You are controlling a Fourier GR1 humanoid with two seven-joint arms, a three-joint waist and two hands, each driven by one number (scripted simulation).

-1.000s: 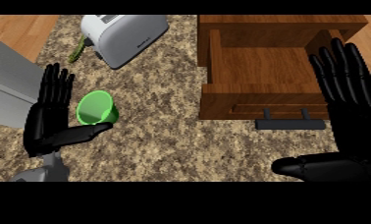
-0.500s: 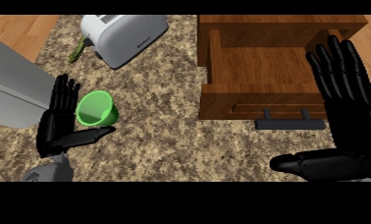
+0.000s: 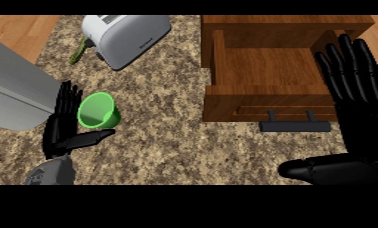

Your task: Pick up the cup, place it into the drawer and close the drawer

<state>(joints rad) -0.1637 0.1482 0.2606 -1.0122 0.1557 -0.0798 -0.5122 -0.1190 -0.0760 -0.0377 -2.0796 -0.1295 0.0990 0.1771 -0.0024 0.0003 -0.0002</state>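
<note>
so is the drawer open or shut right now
Open. The drawer is pulled out, its wooden inside showing from above, black handle at its front. The green cup sits outside it on the counter.

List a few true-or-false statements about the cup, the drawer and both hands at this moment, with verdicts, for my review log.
1. The drawer is pulled open. True.
2. The left hand has straight fingers right beside the green cup. True.
3. The cup is already inside the drawer. False: it is on the counter, left of the drawer.
4. The right hand is open at the view's right, fingers up. True.
5. The right hand grips the drawer's black handle. False: the handle is untouched, left of that hand.
6. The toaster lies between the cup and the drawer. False: it is beyond the cup, near the view's top.
</note>
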